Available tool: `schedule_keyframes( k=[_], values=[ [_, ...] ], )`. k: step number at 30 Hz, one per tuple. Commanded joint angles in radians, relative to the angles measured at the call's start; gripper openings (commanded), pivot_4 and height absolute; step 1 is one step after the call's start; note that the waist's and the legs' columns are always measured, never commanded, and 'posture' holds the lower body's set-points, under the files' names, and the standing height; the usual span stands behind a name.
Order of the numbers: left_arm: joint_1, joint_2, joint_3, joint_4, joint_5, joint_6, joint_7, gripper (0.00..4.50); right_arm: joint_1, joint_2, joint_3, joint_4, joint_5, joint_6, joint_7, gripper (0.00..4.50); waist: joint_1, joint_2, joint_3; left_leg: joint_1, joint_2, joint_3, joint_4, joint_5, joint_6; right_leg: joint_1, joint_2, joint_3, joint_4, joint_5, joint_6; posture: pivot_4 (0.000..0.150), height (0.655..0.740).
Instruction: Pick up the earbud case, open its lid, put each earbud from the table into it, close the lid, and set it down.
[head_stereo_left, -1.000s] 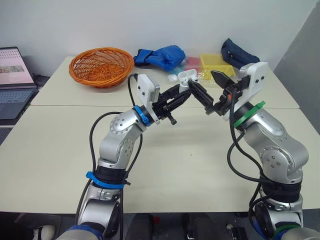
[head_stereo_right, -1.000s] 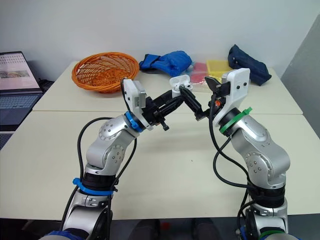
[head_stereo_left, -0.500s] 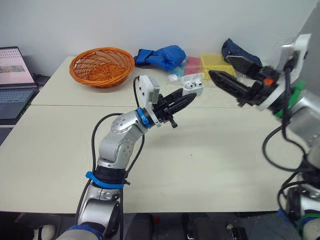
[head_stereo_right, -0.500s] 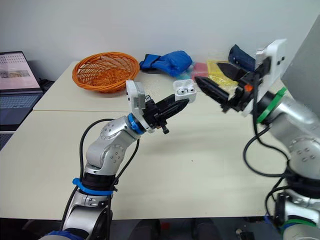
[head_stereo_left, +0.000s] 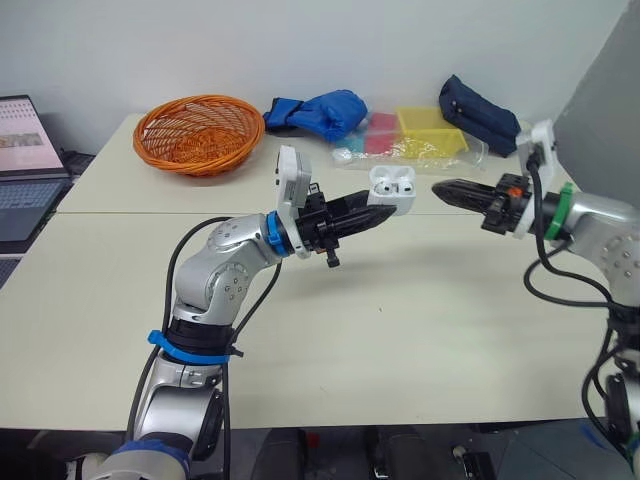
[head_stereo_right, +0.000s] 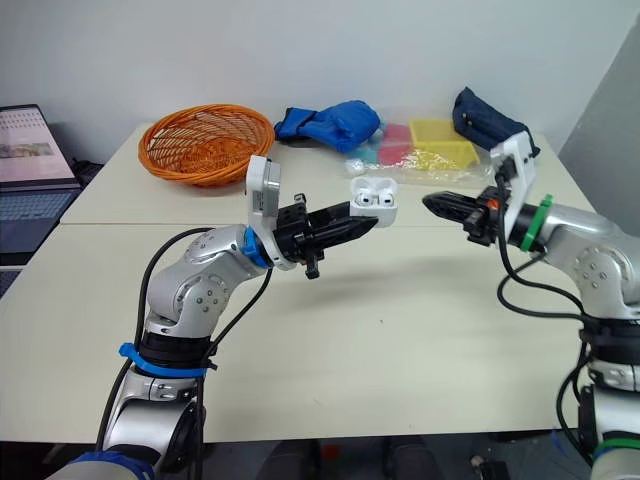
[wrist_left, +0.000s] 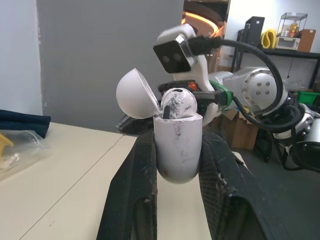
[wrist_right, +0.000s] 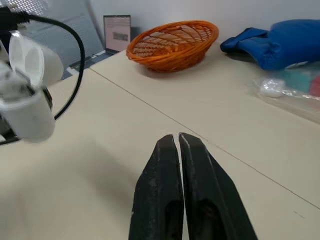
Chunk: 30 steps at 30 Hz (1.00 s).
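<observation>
Left gripper (head_stereo_left: 388, 209): I see black fingers (wrist_left: 131, 200) pinching rounded, glossy white earbud case (head_stereo_left: 392, 182), held upright above matte cream bench (head_stereo_left: 400, 330). Domed lid (wrist_left: 134, 94) hinged open, scuffed earbud (wrist_left: 176, 103) seated inside. Right gripper (head_stereo_left: 437, 188): tapered fingers pressed together, empty, level with case, apart from it. Woven orange basket (head_stereo_left: 195, 130) at far side.
</observation>
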Motion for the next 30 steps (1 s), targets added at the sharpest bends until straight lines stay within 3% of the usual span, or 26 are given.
schedule_keyframes(
  k=[1,21,30],
  values=[
    [-0.005,0.000,-0.013,-0.034,0.004,-0.021,-0.025,0.75,-0.059,0.014,0.026,0.000,-0.027,-0.005,0.035,0.05,-0.001,0.000,0.000,0.000,0.000,-0.001,0.000,0.000,0.000,0.000,0.000,0.000,0.000,0.000,0.000,0.150,0.7400],
    [-0.015,-0.019,-0.034,-0.006,0.055,-0.038,-0.012,0.75,-0.095,0.046,-0.024,-0.152,0.067,0.177,0.016,0.05,-0.001,0.000,0.000,-0.002,0.000,-0.001,0.000,0.000,0.000,0.000,0.000,-0.001,-0.001,0.000,0.000,0.150,0.7400],
    [-0.056,-0.067,-0.005,0.041,0.076,-0.042,0.063,0.75,-0.054,0.020,0.007,-0.249,-0.032,0.096,-0.031,0.05,-0.001,0.000,0.000,-0.002,0.000,-0.001,0.000,0.000,0.000,0.000,0.000,-0.001,-0.001,0.000,0.000,0.150,0.7400]
  ],
)
